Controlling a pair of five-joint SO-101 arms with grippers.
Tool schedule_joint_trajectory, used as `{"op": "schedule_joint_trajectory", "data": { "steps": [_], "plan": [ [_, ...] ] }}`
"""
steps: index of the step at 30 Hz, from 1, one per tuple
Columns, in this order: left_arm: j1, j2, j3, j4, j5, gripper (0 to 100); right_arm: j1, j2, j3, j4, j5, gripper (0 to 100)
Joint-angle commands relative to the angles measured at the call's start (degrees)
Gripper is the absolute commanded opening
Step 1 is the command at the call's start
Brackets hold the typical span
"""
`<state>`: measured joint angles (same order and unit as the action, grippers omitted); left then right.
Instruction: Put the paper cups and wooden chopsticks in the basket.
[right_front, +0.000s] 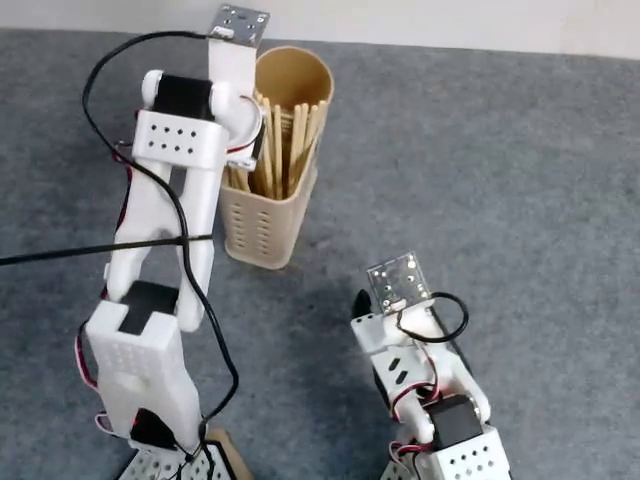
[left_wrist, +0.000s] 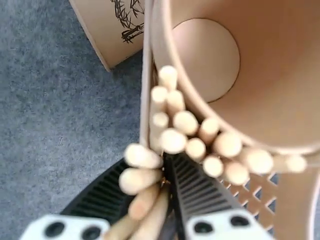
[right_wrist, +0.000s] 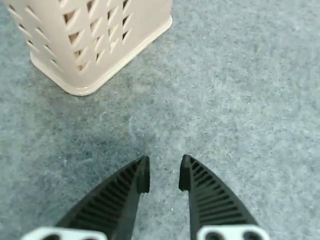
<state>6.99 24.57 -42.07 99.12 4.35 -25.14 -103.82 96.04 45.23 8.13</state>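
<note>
Step in hand: shifting the basket. My left claw (left_wrist: 150, 172) is clamped on the basket rim, among several wooden chopsticks (left_wrist: 137, 179), beside the paper cup (left_wrist: 250, 90) standing inside. Next: release, provided the basket is in place, which is unclear. My right claw (right_wrist: 164, 175) hangs open.

Grey felt-like carpet (right_front: 520, 180) covers the whole table, evenly lit, with soft shadows darkening it in patches. Along the far edge runs a pale wall strip (right_front: 450, 20).

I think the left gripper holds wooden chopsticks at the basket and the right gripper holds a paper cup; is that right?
Not quite: the right wrist view shows the right gripper open and empty above the carpet; the left one holds the basket's rim, not chopsticks.
</note>
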Motion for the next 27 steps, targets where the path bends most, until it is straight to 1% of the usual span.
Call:
{"op": "schedule_joint_trajectory", "data": {
  "steps": [1, 6, 11, 18, 22, 27],
  "plan": [
    [2.07, -0.04, -1.45, 2.37, -1.14, 0, 0.84, -0.66, 7.87, 0.13, -0.53, 10.9],
    [3.91, -0.75, -2.42, 2.46, -0.88, 0, 0.75, -0.66, 7.87, 0.13, -0.53, 10.9],
    [6.99, -5.67, -3.30, 2.46, -0.79, 0, 0.75, -0.57, 7.87, 0.13, -0.53, 10.9],
    [8.31, -10.86, -3.65, 1.93, -0.88, 0, 0.66, -0.48, 7.87, 0.13, -0.53, 10.9],
    [9.54, -12.79, -5.23, 2.11, 1.05, 0, 0.66, -0.48, 7.87, 0.13, -0.53, 10.9],
    [13.14, -12.70, -2.77, 2.02, 0.97, 0, 0.66, -0.48, 7.87, 0.13, -0.53, 10.9]
  ]
}}
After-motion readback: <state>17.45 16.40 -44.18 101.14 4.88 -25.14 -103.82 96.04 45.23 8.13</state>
